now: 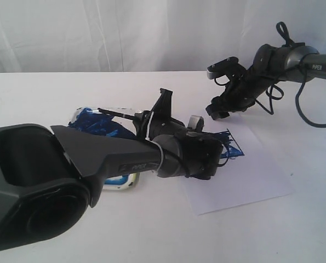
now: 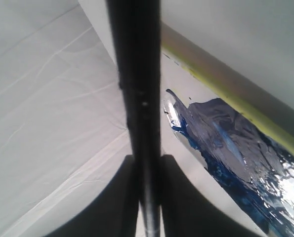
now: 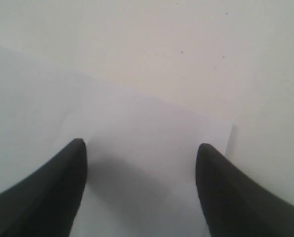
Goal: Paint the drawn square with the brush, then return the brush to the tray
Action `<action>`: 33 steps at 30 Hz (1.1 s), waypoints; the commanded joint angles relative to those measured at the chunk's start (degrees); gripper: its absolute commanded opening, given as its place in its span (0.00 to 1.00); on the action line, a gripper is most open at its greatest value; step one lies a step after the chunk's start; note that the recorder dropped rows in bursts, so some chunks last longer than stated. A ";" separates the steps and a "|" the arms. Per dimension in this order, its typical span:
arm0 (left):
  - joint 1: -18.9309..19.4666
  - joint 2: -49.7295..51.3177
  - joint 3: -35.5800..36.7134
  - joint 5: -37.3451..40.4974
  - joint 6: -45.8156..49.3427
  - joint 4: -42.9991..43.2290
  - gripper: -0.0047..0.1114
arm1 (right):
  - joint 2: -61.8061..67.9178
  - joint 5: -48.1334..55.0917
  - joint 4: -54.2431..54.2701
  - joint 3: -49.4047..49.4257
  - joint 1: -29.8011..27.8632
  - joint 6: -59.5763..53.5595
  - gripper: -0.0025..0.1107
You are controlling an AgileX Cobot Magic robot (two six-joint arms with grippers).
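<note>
Black brush (image 2: 136, 74) clamped between the two fingers of the left pincer (image 2: 147, 165), closed tight on the shaft. Poised over the cream tray (image 2: 226, 94), beside a thick smear of dark blue paint (image 2: 235, 148) on the tray floor. Impossible to tell whether touching the tray or hanging clear of it. In the exterior view, slim and nearly level, pointing away from the pincer across the blue-smeared tray. Middle of the tray hidden there by the left arm (image 1: 69, 164).

Tray flat on the white table (image 1: 36, 93), just beside the white paper sheet (image 1: 250, 175). On the part of that sheet nearest the tray, the drawn square (image 1: 232, 148), streaked with blue paint and partly behind the left wrist.

Right pincer (image 3: 142, 148) raised above the sheet's far side, fingers spread wide apart, only bare paper showing below the gap. Well apart from brush and tray.

Pale curtain (image 1: 97, 33) behind the table.
</note>
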 commanded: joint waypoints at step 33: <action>-10.57 -0.66 4.64 5.81 3.71 -1.17 0.04 | 2.46 2.89 -3.99 1.22 -0.04 -0.91 0.55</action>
